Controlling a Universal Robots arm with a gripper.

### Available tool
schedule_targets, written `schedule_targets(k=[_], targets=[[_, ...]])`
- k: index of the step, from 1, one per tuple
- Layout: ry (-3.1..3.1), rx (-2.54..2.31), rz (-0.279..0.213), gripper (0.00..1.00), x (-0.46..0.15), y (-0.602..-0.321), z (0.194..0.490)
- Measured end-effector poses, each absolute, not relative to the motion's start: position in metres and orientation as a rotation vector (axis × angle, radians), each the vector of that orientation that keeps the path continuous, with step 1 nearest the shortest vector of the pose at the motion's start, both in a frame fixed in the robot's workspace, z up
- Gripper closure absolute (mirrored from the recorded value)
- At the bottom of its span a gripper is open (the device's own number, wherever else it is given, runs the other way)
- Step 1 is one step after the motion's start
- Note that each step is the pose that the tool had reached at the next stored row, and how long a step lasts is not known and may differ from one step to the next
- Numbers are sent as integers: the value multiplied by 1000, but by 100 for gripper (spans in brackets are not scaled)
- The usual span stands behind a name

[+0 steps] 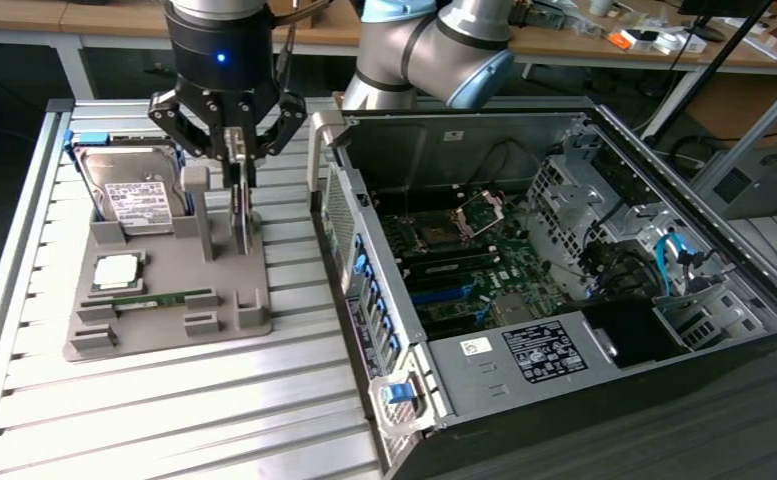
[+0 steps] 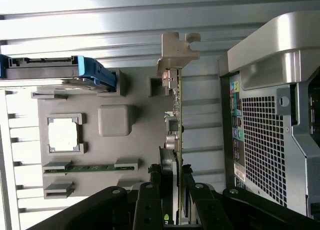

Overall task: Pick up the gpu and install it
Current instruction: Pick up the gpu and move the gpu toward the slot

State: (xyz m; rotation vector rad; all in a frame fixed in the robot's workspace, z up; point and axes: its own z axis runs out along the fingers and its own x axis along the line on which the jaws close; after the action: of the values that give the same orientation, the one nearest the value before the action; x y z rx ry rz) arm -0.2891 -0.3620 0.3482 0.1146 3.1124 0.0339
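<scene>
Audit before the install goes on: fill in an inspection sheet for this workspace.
Surface: slatted metal table carrying a grey parts holder.
Job's things: gpu upright on edge at the holder; open computer case beside it, toward the exterior view's right.
Clutter: hard drive, processor and RAM stick seated in the holder.
Grippers: gripper shut on the gpu's top edge.
Cables: blue cables inside the case.
Surroundings: workbench behind, with small items on it.

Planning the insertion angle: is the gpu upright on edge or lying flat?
Upright on its edge. The gpu stands vertical over the grey holder in the exterior view; the wrist view sees it edge-on.
</scene>
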Motion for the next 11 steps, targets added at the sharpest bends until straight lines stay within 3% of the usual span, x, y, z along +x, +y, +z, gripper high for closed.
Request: schedule_targets(k=[11], targets=[[3112, 115, 34, 73, -289, -362, 364]])
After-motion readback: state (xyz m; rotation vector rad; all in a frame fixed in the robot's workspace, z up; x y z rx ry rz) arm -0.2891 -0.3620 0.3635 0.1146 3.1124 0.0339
